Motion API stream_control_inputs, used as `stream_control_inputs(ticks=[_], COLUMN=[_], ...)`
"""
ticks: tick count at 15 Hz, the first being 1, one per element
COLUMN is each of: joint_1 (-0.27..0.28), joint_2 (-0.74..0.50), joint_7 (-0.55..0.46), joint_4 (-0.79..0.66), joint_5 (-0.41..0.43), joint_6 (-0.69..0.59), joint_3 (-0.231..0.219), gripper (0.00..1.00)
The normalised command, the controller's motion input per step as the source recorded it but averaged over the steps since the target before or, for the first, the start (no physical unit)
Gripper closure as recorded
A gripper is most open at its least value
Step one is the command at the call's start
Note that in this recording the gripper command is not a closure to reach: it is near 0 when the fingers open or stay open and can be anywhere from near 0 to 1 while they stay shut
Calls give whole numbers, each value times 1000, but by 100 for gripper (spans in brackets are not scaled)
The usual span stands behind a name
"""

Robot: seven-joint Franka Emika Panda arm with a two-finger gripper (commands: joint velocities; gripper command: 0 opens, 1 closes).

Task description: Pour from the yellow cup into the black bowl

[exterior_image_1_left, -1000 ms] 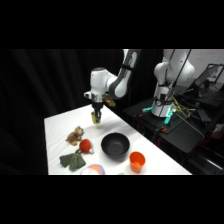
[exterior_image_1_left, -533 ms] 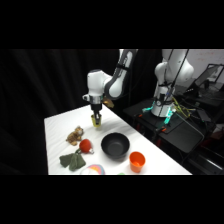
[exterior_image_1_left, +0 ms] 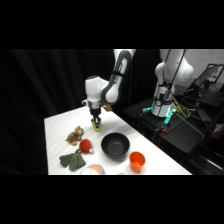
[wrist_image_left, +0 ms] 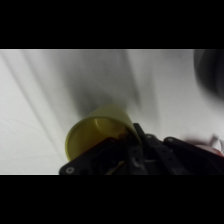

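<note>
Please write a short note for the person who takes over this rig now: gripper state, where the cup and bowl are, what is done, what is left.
Gripper: shut on the small yellow-green plastic cup, held just above the white table.
Round glossy black bowl: on the table, toward the camera from the cup, not under it.
Done: cup gripped, poured.
Left: let go of the cup on the table, draw the gripper back. Nearby bright orange cup is not part of the job.

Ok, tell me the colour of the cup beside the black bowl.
Bright orange cup; the side view shows it best.
</note>
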Motion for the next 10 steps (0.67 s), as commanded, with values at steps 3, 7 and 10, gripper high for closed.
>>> stream_control_inputs(ticks=[3, 7, 10], joint_1=[-13, 50, 73], joint_2=[-82, -119, -393], joint_7=[-59, 16, 24], joint_4=[64, 51, -79], joint_5=[37, -36, -70], joint_6=[-135, -207, -286], joint_3=[19, -47, -68], gripper=[0, 0, 0])
